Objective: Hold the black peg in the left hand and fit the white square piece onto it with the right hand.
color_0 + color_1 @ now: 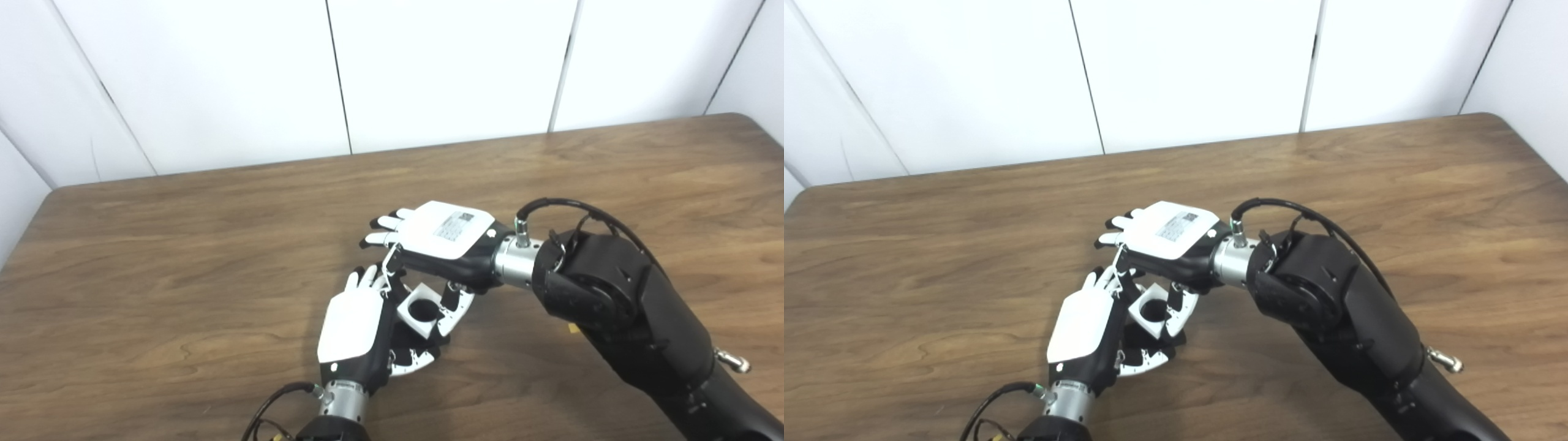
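Observation:
My left hand (355, 331) rises from the bottom edge with its white back toward the camera. Its fingers curl around the black peg, which is mostly hidden; only a dark round patch (422, 309) shows inside the hole of the white square piece (411, 320). That piece sits tilted just right of the left hand's fingers. My right hand (444, 236) hovers palm down over it. Its thumb (458, 304) presses the piece's right side, and a finger reaches down on the left side. Its other fingers (384, 229) stretch out to the left.
The brown wooden table (153, 257) runs back to a white panelled wall (441, 67). A small yellow scrap (572, 329) lies on the table beside my right forearm (618, 306).

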{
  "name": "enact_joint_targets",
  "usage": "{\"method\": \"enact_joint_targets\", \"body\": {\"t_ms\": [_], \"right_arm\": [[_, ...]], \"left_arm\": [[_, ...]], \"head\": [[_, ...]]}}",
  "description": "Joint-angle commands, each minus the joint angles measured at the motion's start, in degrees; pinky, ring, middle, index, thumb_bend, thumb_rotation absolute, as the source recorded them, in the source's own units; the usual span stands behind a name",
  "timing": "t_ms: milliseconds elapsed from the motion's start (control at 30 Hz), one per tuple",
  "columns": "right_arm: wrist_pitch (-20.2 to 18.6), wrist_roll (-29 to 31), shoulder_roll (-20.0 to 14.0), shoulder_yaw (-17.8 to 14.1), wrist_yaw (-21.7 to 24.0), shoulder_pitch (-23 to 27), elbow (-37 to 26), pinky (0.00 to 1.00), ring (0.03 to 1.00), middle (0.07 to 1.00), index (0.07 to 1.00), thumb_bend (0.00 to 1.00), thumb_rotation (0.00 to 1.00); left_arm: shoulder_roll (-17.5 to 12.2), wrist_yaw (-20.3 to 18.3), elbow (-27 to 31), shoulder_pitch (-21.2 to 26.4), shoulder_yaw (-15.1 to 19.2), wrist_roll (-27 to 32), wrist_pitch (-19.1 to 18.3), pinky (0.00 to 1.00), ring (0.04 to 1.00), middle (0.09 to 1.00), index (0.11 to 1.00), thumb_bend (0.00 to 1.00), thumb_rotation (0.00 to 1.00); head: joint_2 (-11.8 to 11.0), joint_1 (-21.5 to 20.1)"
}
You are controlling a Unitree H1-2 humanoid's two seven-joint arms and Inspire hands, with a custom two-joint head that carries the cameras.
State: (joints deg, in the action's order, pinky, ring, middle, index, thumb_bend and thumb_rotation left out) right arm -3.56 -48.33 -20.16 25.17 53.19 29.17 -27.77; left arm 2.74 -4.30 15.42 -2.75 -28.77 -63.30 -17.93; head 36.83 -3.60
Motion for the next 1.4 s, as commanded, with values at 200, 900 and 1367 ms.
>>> {"method": "enact_joint_targets", "body": {"t_ms": [200,900,1367], "right_arm": [[0.26,0.46,0.35,-0.38,-0.09,1.68,-0.93,1.0,1.0,0.942,0.491,0.52,0.16],[1.67,1.2,-1.66,-1.21,-2.29,0.0,0.61,1.0,1.0,0.943,0.491,0.52,0.15],[1.98,1.88,-2.22,-1.63,-4.04,-1.1,1.81,1.0,1.0,0.942,0.491,0.52,0.16]], "left_arm": [[0.21,-1.49,-1.06,-0.23,-1.29,-1.76,-0.81,0.99,0.953,0.873,0.492,0.52,0.08],[-0.21,-2.27,1.08,-1.19,-1.57,-1.42,-1.57,1.0,0.96,0.882,0.493,0.52,0.08],[-0.15,-1.8,1.35,-1.41,-1.49,-0.96,-1.31,1.0,0.96,0.878,0.493,0.52,0.08]], "head": [[0.22,0.16],[0.46,0.24],[0.67,0.61]]}}
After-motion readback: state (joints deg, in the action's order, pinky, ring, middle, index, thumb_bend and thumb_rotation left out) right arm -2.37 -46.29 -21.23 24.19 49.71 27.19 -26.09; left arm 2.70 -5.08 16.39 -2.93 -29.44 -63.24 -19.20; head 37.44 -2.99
